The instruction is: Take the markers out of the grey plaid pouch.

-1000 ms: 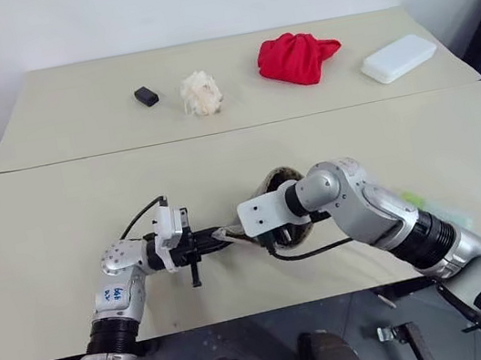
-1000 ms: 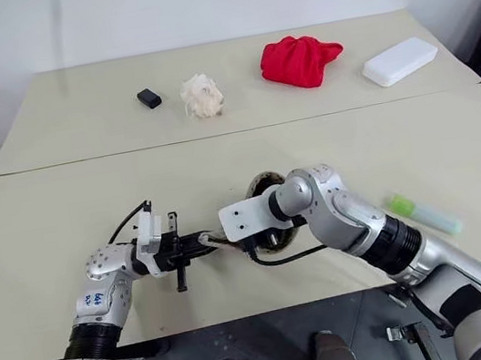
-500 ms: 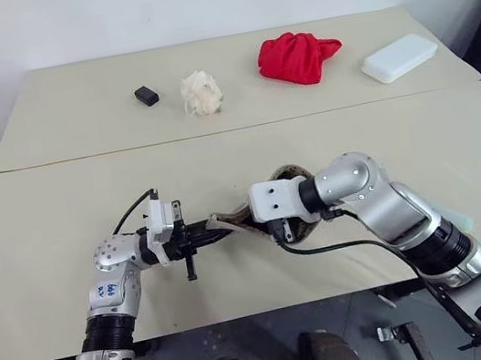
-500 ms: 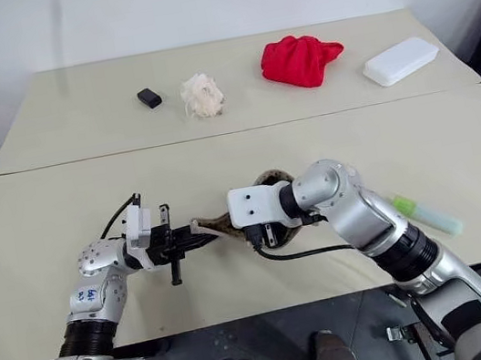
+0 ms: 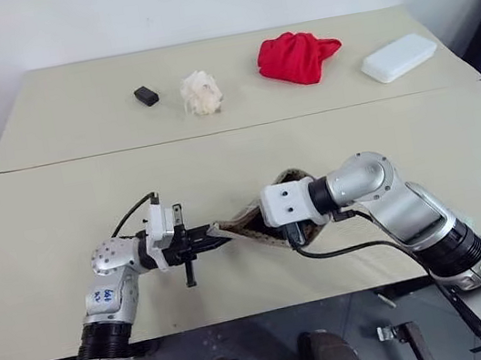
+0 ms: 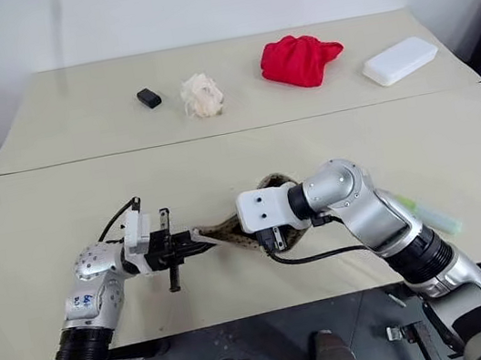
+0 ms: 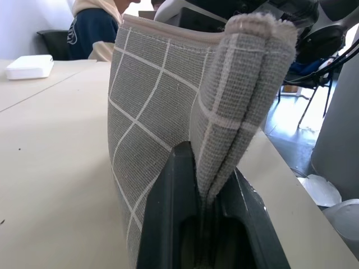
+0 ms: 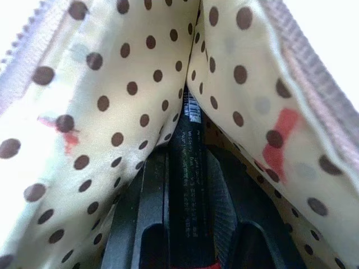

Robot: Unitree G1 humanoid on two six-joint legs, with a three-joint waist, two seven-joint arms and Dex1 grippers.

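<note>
Stretching between the two arms just above the near table (image 5: 46,231), the grey plaid pouch (image 5: 245,221) hangs with its long axis running left to right. The left gripper (image 5: 212,238) is pinched tight on the pouch's left corner fabric. The right gripper (image 8: 188,185) reaches inside the polka-dot lining, its fingers pinching a dark marker barrel (image 8: 189,168) (red at its near end) that lies along the fingers. Withdrawal probably goes rightward, away from the left hand. The light green marker (image 6: 426,213) already lies on the table, right of the pouch.

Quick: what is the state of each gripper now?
Left gripper: shut on the pouch corner.
Right gripper: inside the pouch, shut on a marker.
</note>
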